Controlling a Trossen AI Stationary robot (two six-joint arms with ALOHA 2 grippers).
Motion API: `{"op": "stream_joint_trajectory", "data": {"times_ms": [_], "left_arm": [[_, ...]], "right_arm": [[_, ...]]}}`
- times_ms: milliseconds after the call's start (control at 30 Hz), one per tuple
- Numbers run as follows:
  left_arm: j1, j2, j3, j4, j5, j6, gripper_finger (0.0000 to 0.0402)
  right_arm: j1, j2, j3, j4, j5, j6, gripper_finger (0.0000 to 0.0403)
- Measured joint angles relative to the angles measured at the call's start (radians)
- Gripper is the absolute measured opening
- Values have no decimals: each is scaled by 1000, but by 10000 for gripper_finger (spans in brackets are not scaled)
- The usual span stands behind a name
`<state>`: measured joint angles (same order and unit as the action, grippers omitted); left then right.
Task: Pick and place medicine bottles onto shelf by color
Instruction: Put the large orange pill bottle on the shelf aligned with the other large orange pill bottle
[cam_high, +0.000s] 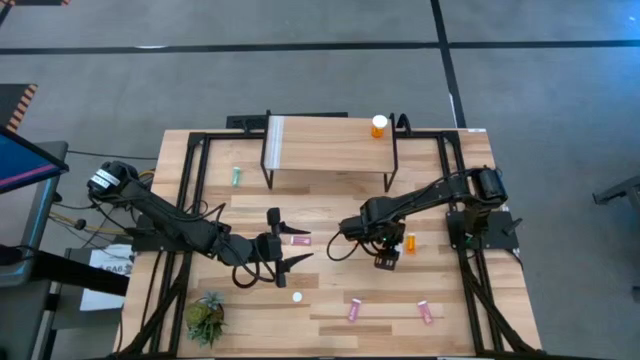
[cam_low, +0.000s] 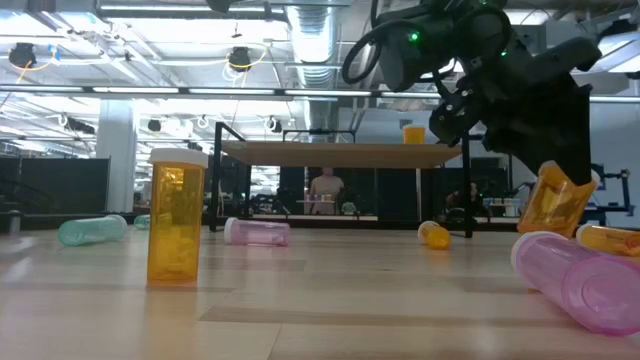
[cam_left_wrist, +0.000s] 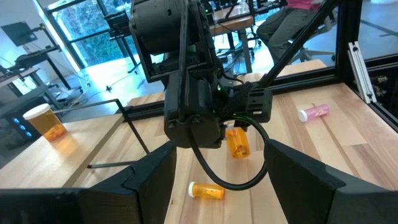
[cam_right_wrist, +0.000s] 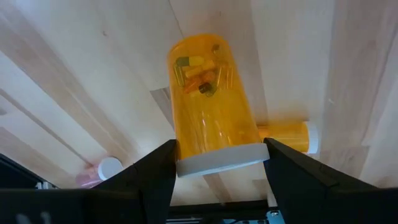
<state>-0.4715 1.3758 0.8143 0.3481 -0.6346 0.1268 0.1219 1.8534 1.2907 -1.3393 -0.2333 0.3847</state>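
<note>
Right gripper (cam_high: 387, 257) is clamped on a large orange pill bottle (cam_right_wrist: 210, 102) at its white cap end, held tilted above the tabletop (cam_high: 330, 200), in front of the shelf (cam_high: 330, 146); a small orange bottle (cam_high: 410, 242) lies just beside it; left gripper (cam_high: 290, 240) hangs with fingers apart near a pink bottle (cam_high: 300, 240); one orange bottle (cam_high: 379, 126) stands on the shelf

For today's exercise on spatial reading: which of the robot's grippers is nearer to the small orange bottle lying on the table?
Right. The right gripper, shut on a large orange bottle, hangs right beside the small orange bottle. The left gripper, fingers open, sits well across the table from it.
</note>
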Motion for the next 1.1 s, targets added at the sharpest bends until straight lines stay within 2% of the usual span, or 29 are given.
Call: {"op": "stream_joint_trajectory", "data": {"times_ms": [333,533,767,1100], "left_arm": [[0,0,0,0,0,0,233],[0,0,0,0,0,0,233],[0,0,0,0,0,0,233],[0,0,0,1,0,-5,233]], "right_arm": [[0,0,0,36,0,-15,255],[-6,0,0,35,-7,42,255],[-7,0,0,-53,-8,60,255],[-6,0,0,-29,-8,84,256]]}}
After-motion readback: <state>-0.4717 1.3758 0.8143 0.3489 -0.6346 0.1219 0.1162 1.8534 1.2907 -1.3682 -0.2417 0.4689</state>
